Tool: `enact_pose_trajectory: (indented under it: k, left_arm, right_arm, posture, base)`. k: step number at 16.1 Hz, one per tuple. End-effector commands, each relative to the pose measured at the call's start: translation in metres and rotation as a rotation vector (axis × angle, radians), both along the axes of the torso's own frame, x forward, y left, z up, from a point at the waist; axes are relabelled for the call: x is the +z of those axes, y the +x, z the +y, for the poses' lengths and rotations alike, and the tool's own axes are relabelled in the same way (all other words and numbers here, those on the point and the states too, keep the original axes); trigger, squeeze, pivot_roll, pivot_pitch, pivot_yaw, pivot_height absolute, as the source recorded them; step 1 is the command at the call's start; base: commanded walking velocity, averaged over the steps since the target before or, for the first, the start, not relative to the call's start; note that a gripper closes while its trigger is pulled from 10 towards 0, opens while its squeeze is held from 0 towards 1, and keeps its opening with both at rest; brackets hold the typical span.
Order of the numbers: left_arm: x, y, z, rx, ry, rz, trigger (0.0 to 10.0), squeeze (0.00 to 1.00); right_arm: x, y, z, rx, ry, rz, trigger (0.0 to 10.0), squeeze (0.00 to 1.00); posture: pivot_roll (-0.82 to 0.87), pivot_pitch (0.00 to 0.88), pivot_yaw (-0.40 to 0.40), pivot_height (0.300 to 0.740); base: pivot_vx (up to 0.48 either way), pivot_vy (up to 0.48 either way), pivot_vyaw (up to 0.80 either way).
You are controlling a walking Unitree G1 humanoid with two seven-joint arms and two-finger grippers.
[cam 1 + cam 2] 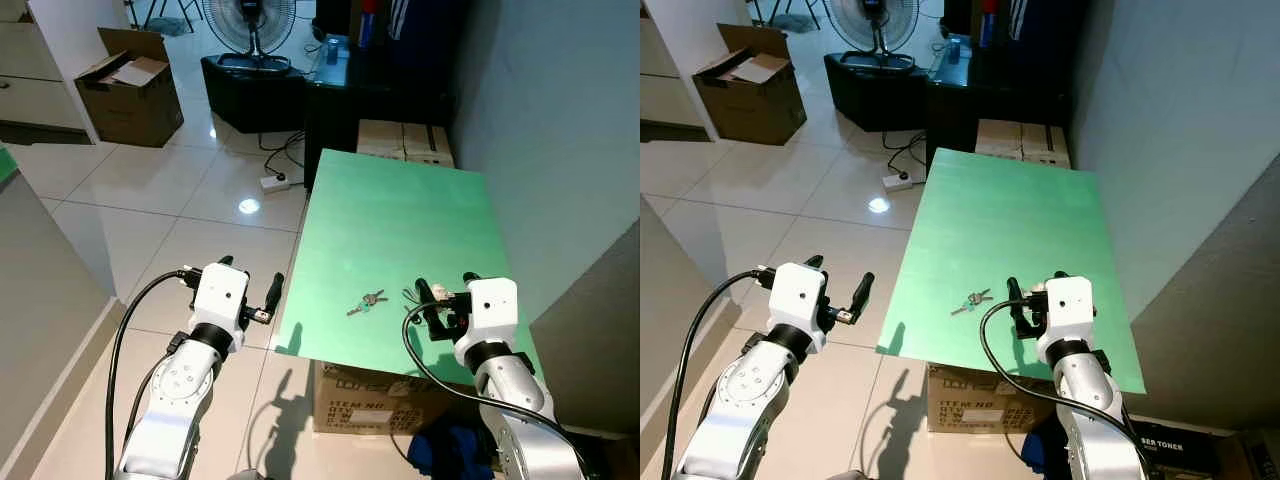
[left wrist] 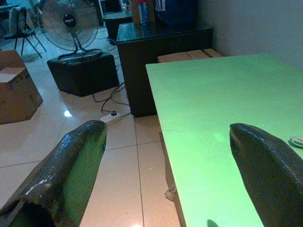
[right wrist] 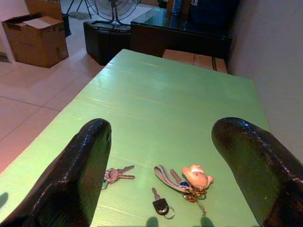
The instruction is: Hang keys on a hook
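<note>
A small bunch of silver keys (image 1: 366, 302) lies near the front edge of the green table (image 1: 400, 210). In the right wrist view the same silver keys (image 3: 118, 174) lie beside a key ring with a strap and a peach charm (image 3: 196, 177) and a small black-headed key (image 3: 161, 204). My right gripper (image 1: 445, 288) hovers open just in front of these, low over the table's front right, with nothing between its fingers. Left of the table's edge my left gripper (image 1: 250, 278) is held open over the floor, also holding nothing.
A cardboard box (image 1: 365, 405) supports the table, and a blue bag (image 1: 450, 452) lies beside it. More boxes (image 1: 405, 138) and a dark cabinet (image 1: 340, 95) stand behind the table. A fan (image 1: 250, 25) stands on a black box, and an open carton (image 1: 130, 88) and a power strip (image 1: 273, 182) are on the tiled floor. A wall runs along the right.
</note>
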State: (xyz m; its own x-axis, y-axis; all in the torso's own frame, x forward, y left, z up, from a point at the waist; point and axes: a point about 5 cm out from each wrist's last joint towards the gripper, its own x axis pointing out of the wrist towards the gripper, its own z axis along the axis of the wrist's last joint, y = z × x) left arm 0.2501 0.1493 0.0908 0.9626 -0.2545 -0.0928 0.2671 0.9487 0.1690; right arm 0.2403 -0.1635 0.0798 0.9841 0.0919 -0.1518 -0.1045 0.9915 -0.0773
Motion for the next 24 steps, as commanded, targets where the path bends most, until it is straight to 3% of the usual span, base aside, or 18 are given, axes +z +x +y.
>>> enact_pose_trajectory:
  k: [1, 5, 6, 7, 9, 15, 24]
  left_arm:
    - [-0.002, 0.000, -0.001, -0.010, 0.008, 0.004, 10.0, 0.00]
    - [-0.002, 0.000, -0.001, -0.010, 0.008, 0.004, 10.0, 0.00]
    - [-0.002, 0.000, -0.001, -0.009, 0.009, 0.004, 10.0, 0.00]
    - [0.002, -0.003, 0.000, -0.004, 0.007, -0.029, 10.0, 0.00]
    - [0.006, -0.013, 0.002, 0.003, 0.008, -0.073, 10.0, 0.00]
    - [0.010, -0.010, -0.001, -0.006, 0.015, -0.102, 10.0, 0.00]
    - [0.013, -0.002, -0.010, -0.083, 0.018, -0.126, 10.0, 0.00]
  right_arm:
    - [0.000, -0.001, -0.001, -0.009, -0.001, 0.006, 10.0, 0.00]
    - [0.000, -0.001, -0.001, -0.009, -0.001, 0.006, 10.0, 0.00]
    - [-0.001, -0.001, -0.001, -0.010, -0.003, 0.016, 10.0, 0.00]
    - [0.002, 0.000, 0.000, 0.009, -0.030, -0.010, 10.0, 0.00]
    - [0.005, -0.002, 0.004, 0.057, -0.067, -0.049, 10.0, 0.00]
    - [0.003, -0.001, 0.003, 0.038, -0.046, -0.037, 10.0, 0.00]
    - [0.004, -0.008, -0.007, -0.028, -0.025, -0.050, 10.0, 0.00]
  posture:
    - [-0.10, 0.000, -0.004, 0.740]
    - [-0.10, 0.000, -0.004, 0.740]
    - [0.00, 0.000, 0.000, 0.740]
    - [-0.10, 0.000, -0.024, 0.740]
    - [-0.09, 0.000, -0.029, 0.740]
    - [-0.09, 0.000, -0.030, 0.740]
    - [-0.12, 0.000, 0.012, 0.740]
  base:
    - [0.000, 0.000, 0.00]
    - [0.000, 0.000, 0.00]
    - [0.000, 0.000, 0.00]
    - [0.000, 0.000, 0.00]
    - [0.000, 0.000, 0.00]
    - [0.000, 0.000, 0.00]
    - [0.000, 0.321, -0.55]
